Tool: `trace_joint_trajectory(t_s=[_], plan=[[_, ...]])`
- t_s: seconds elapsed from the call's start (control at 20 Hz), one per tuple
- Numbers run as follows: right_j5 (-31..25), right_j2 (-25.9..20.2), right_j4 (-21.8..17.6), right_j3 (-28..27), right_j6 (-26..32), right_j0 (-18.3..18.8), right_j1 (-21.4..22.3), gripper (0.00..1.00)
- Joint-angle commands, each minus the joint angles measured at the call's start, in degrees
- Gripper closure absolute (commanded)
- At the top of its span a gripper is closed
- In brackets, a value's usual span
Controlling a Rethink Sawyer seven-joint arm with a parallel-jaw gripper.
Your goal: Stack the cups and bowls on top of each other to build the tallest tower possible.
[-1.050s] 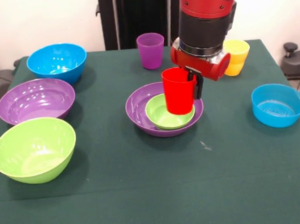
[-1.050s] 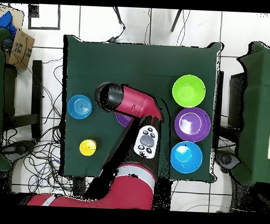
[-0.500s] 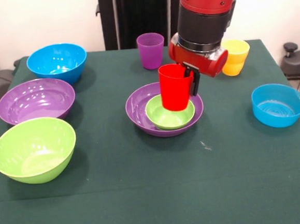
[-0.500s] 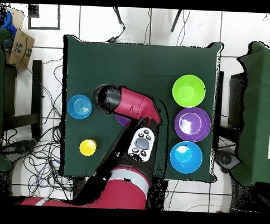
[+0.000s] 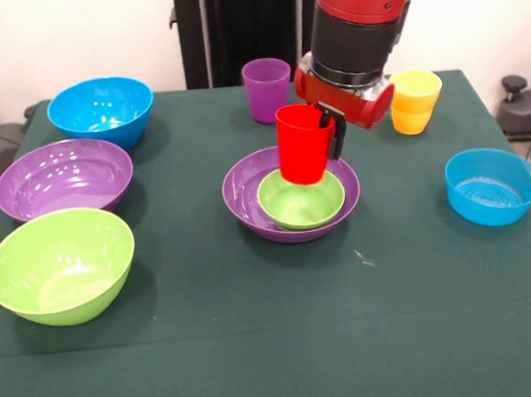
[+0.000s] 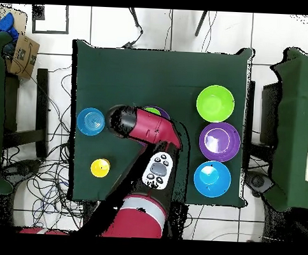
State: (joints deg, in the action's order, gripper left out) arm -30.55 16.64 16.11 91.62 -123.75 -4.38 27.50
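One red cup (image 5: 304, 144) is held clamped by the gripper (image 5: 327, 137) above one small green bowl (image 5: 301, 198) (nested in a purple bowl (image 5: 244, 196)). Four other bowls and two cups (one purple, one yellow) are counted around.

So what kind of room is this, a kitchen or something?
More likely a robotics lab or test room: a red robot arm works over a green-covered table, loose cables trail across the tiled floor, and the plastic bowls look like test props.
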Motion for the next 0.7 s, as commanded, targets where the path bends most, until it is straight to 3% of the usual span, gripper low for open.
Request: trace_joint_trajectory(t_s=[0.05,0.7], plan=[[7.7,-3.9,0.0,5.5,-10.0,-0.9,-0.2,1.0],[10.2,-5.3,1.6,6.7,-9.8,-0.3,-0.3,1.0]])
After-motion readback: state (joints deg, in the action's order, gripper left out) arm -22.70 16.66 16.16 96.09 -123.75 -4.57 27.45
